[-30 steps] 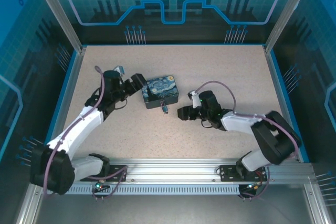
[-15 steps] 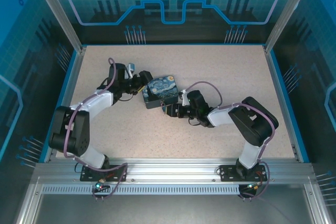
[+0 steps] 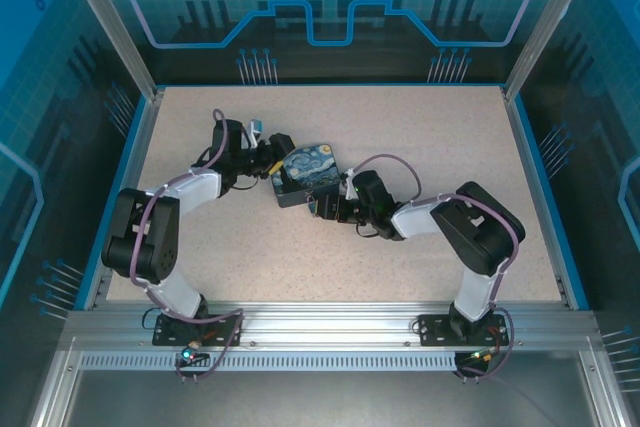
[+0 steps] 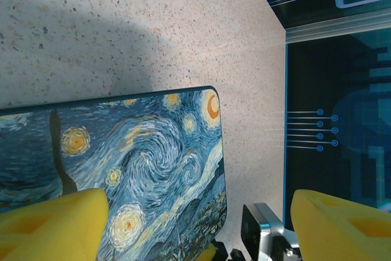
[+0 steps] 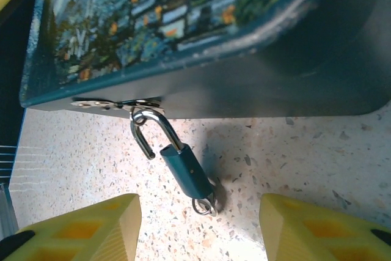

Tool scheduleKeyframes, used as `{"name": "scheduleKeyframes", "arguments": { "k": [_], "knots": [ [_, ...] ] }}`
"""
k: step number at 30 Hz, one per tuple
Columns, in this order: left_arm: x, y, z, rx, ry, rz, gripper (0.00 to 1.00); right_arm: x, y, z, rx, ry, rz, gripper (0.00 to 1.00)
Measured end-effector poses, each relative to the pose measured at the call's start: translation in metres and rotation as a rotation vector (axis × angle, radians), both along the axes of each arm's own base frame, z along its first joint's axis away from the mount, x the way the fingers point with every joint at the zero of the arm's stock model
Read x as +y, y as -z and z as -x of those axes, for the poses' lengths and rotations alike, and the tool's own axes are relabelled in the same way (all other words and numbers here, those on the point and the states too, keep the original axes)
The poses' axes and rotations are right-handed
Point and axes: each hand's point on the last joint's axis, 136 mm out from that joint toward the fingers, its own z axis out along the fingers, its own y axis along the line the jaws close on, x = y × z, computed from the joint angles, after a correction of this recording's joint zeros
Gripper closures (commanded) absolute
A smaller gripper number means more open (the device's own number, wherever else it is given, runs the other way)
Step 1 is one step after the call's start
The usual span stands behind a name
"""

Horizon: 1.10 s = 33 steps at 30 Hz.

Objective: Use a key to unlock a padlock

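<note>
Padlock (image 5: 183, 172), small teal body, silvery shackle hooked through the hasp (image 5: 116, 103) on the front wall of the starry-night box (image 5: 183, 22), lying tilted on the speckled table (image 5: 305, 157), wire ring (image 5: 206, 204) at its lower end, my right pincer (image 5: 200, 227) apart, yellow fingers (image 5: 91, 224) either side of it without contact, my left pincer (image 4: 198, 227) apart, astride the box edge.

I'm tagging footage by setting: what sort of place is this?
Probably a robotics lab work cell: a left arm and right arm bolted to an aluminium rail, on a speckled tabletop walled by blue circuit-print panels.
</note>
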Motion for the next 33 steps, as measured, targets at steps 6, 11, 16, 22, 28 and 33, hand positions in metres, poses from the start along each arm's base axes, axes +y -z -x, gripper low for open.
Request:
{"name": "scheduleKeyframes", "arguments": {
  "k": [6, 11, 16, 22, 28, 33],
  "knots": [
    [-0.001, 0.005, 0.004, 0.012, -0.004, 0.023, 0.22, 0.003, 0.002, -0.002, 0.007, -0.003, 0.002, 0.5],
    [-0.001, 0.006, 0.004, 0.006, -0.008, 0.031, 0.23, 0.007, 0.003, -0.003, 0.013, -0.017, -0.007, 0.51],
    [-0.001, 0.005, 0.004, 0.009, -0.013, 0.039, 0.23, 0.009, 0.003, -0.004, 0.017, -0.024, -0.012, 0.53],
    [-0.001, 0.006, 0.004, 0.011, -0.014, 0.04, 0.23, 0.014, 0.004, -0.006, 0.023, -0.039, -0.021, 0.56],
    [-0.001, 0.006, 0.004, 0.01, -0.014, 0.041, 0.24, 0.018, 0.004, -0.006, 0.031, -0.054, -0.029, 0.61],
    [-0.001, 0.006, 0.004, 0.009, -0.014, 0.041, 0.24, 0.02, 0.006, -0.005, 0.037, -0.063, -0.034, 0.71]
  ]
}}
